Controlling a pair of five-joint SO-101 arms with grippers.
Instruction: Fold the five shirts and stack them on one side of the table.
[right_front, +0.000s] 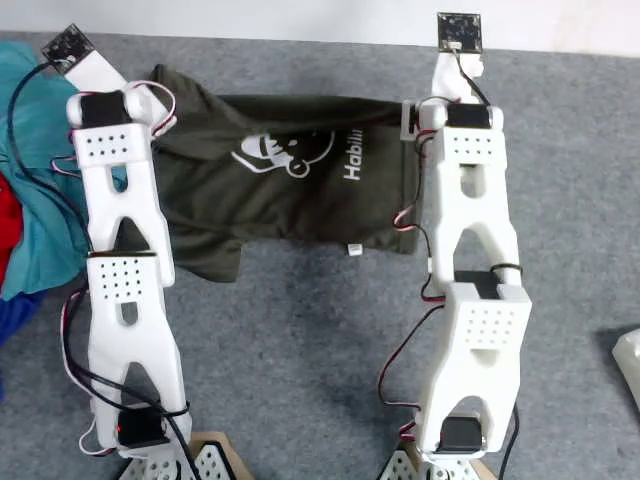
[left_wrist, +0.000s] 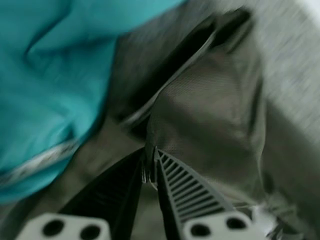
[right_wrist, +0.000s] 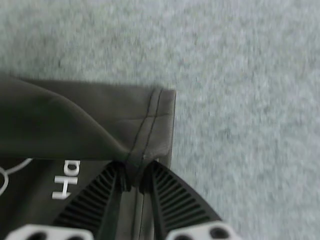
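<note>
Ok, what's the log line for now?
left gripper: shut on dark olive cloth shirt | right gripper: shut on it too

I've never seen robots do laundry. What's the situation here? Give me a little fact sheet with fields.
Surface: grey carpet-like table
Shirt in work: dark olive fabric shirt with white print, spread on the table
Left claw: shut on the olive shirt's edge, next to the teal cloth
Right claw: shut on the shirt's stitched hem near a corner
Waiting pile: crumpled teal shirt, red cloth, blue cloth, beside the left arm
</note>
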